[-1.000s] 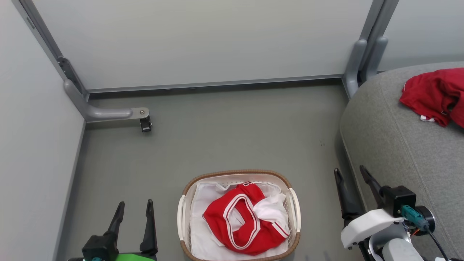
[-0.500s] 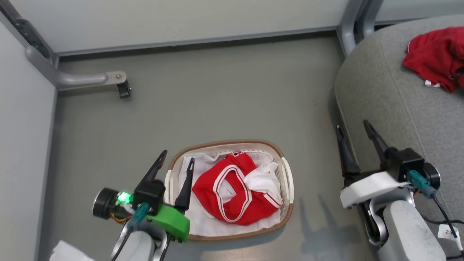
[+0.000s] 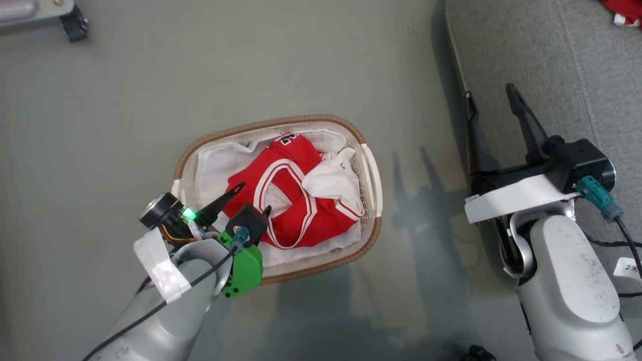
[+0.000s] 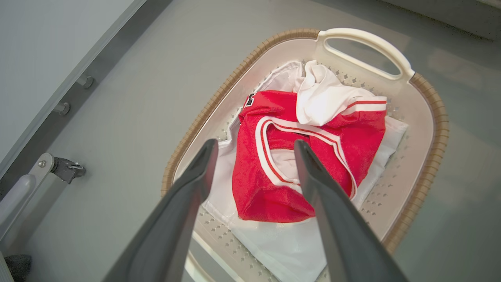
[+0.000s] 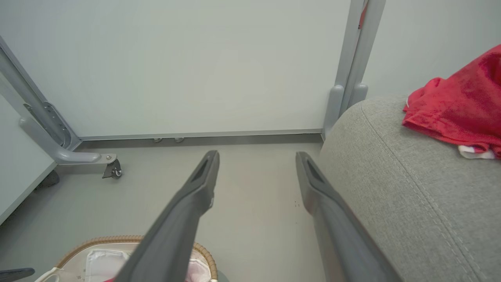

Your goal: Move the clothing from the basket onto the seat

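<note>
Left pincer (image 3: pixel 255 197): fingers apart, nothing between them, poised over the near left end of the basket (image 3: pixel 373 175), tips pointing down toward the red garment (image 3: pixel 321 220); contact with the cloth cannot be confirmed. In the left wrist view one finger crosses the garment's striped neck opening and the other crosses the white lining (image 3: pixel 215 160). The red garment lies crumpled in the middle of the basket on that lining, stripe trim uppermost, with a white panel bunched toward the handle on the seat's side. The basket stands on the grey floor (image 3: pixel 200 75), apart from the seat (image 3: pixel 551 75), which is on the robot's right. Right pincer (image 3: pixel 489 92): fingers apart, empty, held above the floor just beside the seat's rounded edge, well apart from the basket. Second red garment (image 5: pixel 458 113): heaped on top of the seat, a small white piece showing under its edge. A castor (image 3: pixel 74 27) on a grey frame leg stands on the floor at the far left
</note>
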